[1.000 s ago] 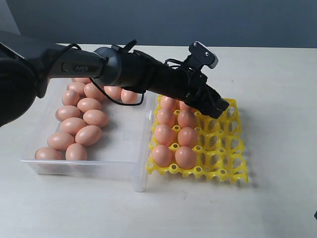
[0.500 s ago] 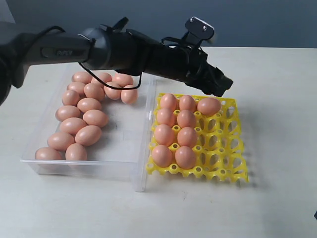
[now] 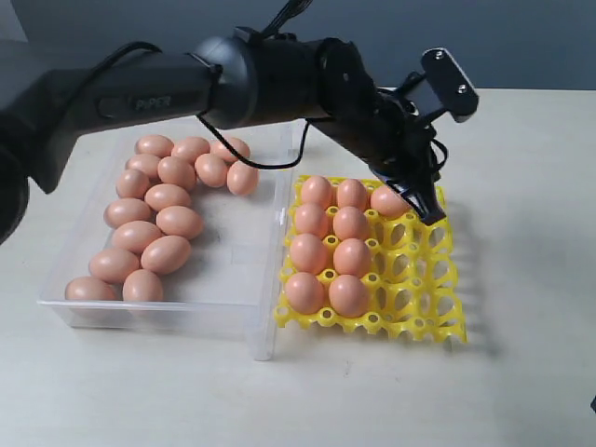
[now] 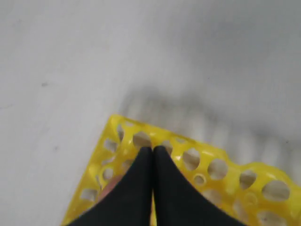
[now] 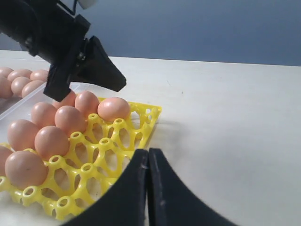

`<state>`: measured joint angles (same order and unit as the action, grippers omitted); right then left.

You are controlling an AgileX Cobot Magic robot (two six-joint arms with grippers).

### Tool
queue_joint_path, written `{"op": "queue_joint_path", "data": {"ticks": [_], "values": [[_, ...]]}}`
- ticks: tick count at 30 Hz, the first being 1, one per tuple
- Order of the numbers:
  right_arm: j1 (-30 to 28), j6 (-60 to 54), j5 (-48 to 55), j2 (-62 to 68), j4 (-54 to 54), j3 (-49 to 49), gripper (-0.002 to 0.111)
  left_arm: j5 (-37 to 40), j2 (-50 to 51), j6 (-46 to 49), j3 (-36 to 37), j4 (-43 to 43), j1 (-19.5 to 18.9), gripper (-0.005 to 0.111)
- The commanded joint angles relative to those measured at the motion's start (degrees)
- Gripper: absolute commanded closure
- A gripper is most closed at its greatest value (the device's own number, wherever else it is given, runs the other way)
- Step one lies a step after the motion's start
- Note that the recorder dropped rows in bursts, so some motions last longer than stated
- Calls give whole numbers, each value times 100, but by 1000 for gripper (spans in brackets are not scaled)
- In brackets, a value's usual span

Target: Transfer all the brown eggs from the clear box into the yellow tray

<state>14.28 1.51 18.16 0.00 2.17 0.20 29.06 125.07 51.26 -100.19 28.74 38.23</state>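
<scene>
Several brown eggs [image 3: 168, 197] lie along the left side and far end of the clear box [image 3: 244, 256]. More eggs [image 3: 331, 256] fill the two left columns of the yellow tray [image 3: 419, 289]. A single egg [image 3: 388, 200] sits in the far cup of the third column. My left gripper [image 3: 430, 212] reaches across over the tray's far right corner, just right of that egg, jaws shut and empty. In the left wrist view its fingertips [image 4: 153, 149] meet above the tray's corner [image 4: 122, 129]. My right gripper [image 5: 148, 153] is shut and empty, held well above the table off to the tray's near right.
The left arm [image 3: 233, 84] stretches over the far end of the box and the tray. The tray's two right columns hold bare cups [image 3: 424, 251]. Pale tabletop [image 3: 521, 233] extends to the right of the tray and in front of both containers.
The left gripper left an egg in the tray's third column, lifted away behind the tray, then swung back down beside that egg with its jaws shut. The right gripper has not visibly moved.
</scene>
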Motion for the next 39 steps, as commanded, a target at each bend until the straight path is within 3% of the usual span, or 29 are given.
{"op": "queue_joint_path", "data": {"ticks": [1,5,18,23,34,39], "values": [[8,-1,-68,0,-14,-20,107,527,552,-650,-835,-349,250,106],[8,-1,-68,0,-14,-20,107,1376,1137,-2566,-1840,-2037,360,106],[8,-1,-68,0,-14,-20,107,1483,1285,-2604,-1947,-2785,360,106],[8,-1,-68,0,-14,-20,107,1542,1138,-3134,-1947,-3446,360,106],[8,-1,-68,0,-14,-20,107,1751,1003,-3169,-1947,-3500,345,106],[8,-1,-68,0,-14,-20,107,2128,855,-3285,-1947,-3543,120,106]]}}
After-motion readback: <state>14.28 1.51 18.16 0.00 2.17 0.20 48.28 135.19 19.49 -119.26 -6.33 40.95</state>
